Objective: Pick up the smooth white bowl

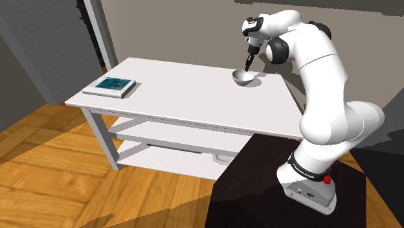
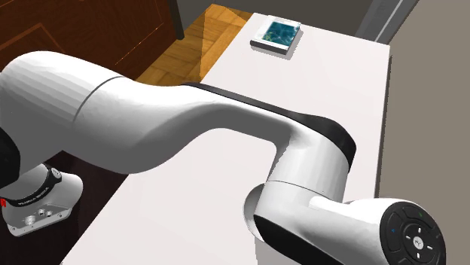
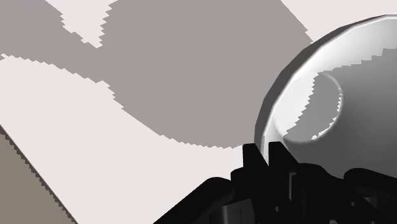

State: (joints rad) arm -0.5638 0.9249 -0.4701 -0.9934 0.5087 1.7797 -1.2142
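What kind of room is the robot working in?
Probably a room in a house: it has a wooden parquet floor, a white table with shelves underneath, and a book lying on top.

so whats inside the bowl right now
Nothing shows inside the bowl, just its bare shaded inner wall and bottom. The gripper at its rim hides the part nearest it.

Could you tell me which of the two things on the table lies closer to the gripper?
The bowl: the gripper is right at its rim, while the flat teal-topped box lies at the far end of the table.
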